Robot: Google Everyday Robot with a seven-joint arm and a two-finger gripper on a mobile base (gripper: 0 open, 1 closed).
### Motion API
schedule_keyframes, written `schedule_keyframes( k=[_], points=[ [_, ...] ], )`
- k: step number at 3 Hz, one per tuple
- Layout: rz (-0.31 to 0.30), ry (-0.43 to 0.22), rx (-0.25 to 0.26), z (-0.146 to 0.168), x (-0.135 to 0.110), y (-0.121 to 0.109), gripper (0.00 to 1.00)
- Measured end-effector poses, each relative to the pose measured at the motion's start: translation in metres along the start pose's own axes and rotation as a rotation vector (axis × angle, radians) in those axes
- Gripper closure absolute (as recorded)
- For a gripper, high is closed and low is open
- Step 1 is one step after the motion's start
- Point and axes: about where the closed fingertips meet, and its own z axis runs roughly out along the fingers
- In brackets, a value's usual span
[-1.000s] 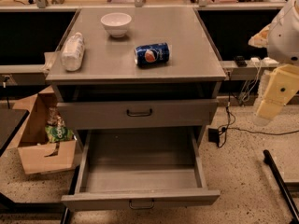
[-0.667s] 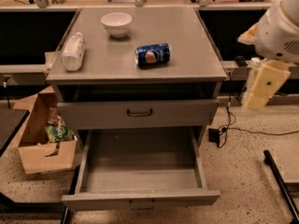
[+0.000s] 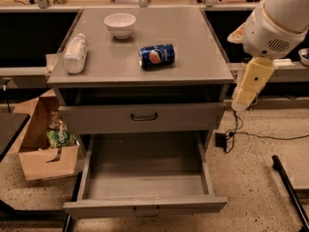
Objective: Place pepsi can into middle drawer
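The pepsi can (image 3: 157, 55) lies on its side on the grey cabinet top (image 3: 193, 37), right of centre, logo facing me. The middle drawer (image 3: 145, 180) is pulled wide open low at the front, a deep grey tray with nothing in it and a small dark handle on its low front panel. My gripper (image 3: 241, 103) hangs at the end of the white arm (image 3: 277, 18) off the cabinet's right side. It sits beside the top's right front corner, well right of the can and above the drawer, and holds nothing that I can see.
A white bowl (image 3: 119, 24) stands at the back of the top and a clear plastic bottle (image 3: 75, 53) lies at its left edge. The taller-fronted drawer with a black handle (image 3: 144, 116) is above the open one. A cardboard box (image 3: 46, 141) sits on the floor to the left, with cables and a black bar (image 3: 289, 190) to the right.
The arm with my gripper has swung left and closer to the cabinet's right side. The can, bowl, bottle and drawers have not moved.
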Motion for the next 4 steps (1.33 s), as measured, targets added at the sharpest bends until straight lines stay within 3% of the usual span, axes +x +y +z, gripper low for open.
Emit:
schedule_keyframes(
  k=[2,3,4],
  points=[
    [-0.174,-0.029,0.081,0.01,-0.039,-0.067,0.0],
    [-0.236,-0.099,0.078,0.038,-0.071,-0.108,0.0],
    [-0.254,-0.181,0.058,0.066,-0.098,-0.136,0.0]
  ],
)
